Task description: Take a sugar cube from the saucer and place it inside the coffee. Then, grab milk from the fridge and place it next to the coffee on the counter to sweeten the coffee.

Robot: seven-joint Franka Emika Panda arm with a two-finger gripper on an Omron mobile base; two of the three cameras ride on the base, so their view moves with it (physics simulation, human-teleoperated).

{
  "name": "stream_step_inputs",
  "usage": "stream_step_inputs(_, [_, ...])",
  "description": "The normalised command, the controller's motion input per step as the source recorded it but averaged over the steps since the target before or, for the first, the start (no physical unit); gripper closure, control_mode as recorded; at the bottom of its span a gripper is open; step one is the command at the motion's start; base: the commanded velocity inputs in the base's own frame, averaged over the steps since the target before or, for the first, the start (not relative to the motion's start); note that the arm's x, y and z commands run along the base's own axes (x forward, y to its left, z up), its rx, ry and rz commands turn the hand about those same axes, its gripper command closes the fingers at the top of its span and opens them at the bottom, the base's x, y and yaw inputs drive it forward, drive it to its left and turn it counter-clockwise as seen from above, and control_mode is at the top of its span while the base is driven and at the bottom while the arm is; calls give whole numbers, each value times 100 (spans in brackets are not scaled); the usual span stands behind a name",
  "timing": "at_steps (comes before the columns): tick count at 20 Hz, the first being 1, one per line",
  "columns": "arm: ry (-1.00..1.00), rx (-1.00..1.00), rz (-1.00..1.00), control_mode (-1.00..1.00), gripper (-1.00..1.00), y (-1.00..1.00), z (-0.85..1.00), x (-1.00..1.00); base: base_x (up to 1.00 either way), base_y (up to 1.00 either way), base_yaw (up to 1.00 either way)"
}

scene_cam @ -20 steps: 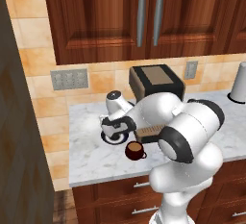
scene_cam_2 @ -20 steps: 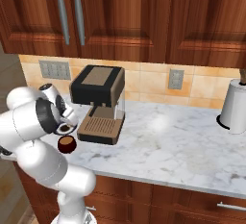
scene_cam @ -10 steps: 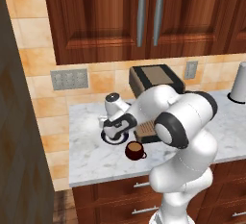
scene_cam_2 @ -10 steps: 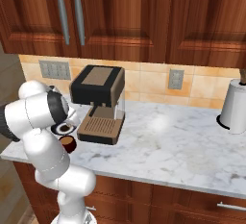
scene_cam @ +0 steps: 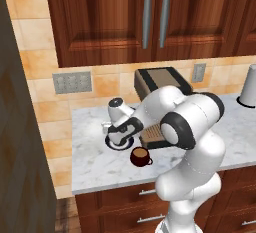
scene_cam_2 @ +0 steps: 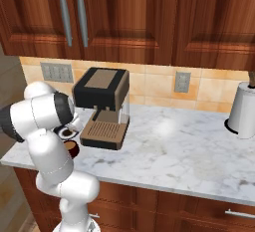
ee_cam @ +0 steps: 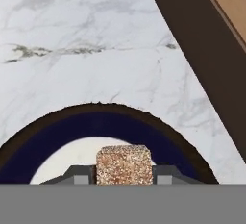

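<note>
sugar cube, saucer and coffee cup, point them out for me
sugar cube (ee_cam: 124, 164), hand view, middle of its speckled front face
saucer (ee_cam: 96, 127), hand view, navy rim behind the cube
cup (scene_cam: 140, 155), left base view, the dark liquid at its mouth

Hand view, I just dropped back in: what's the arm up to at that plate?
The end effector is down on the round navy-rimmed white saucer, its fingertips on either side of the small tan speckled sugar cube and apparently closed on it. The cube is still at the saucer. The dark red-brown coffee cup waits just in front on the white marble counter, beside the brown-and-black coffee machine.
</note>
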Motion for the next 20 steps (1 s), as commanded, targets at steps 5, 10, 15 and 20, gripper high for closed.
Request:
stream_step_inputs(5, [-4,0,0,-100,100,0,22,-22,0,0,0])
stream_step_inputs(10, [-8,0,0,-100,100,0,61,-57,0,0,0])
stream_step_inputs(15, [0,8,-2,-100,100,-18,63,-95,0,0,0])
stream_step_inputs(20, [0,5,0,-100,100,-42,37,-91,0,0,0])
